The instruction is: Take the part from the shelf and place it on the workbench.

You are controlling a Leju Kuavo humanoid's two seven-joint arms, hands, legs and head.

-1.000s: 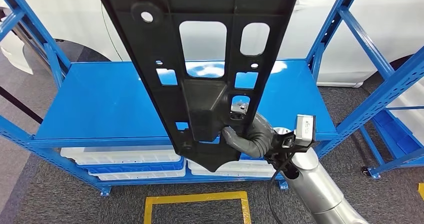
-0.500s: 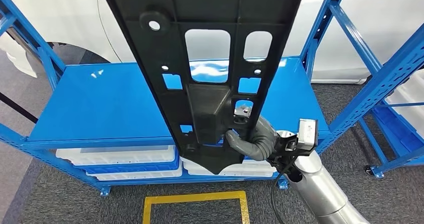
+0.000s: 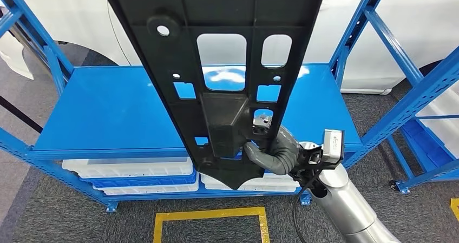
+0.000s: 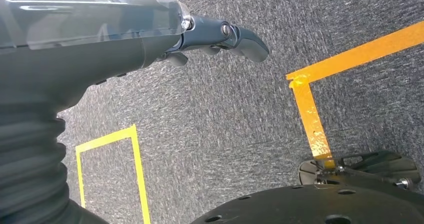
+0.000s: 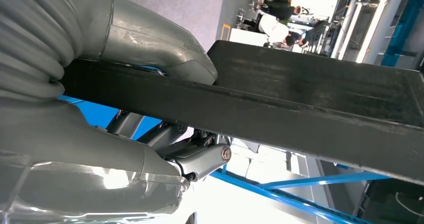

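Gripping a long black part near its lower end, the right hand holds it upright. It looks stiff, top-heavy. Left hand hangs empty, fingers loose.

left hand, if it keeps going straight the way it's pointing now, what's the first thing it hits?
Most likely the grey carpet floor. The left hand hangs beside the robot with its fingers aimed down over bare carpet between the yellow tape lines. Nothing else shows in that line, though depth is hard to judge.
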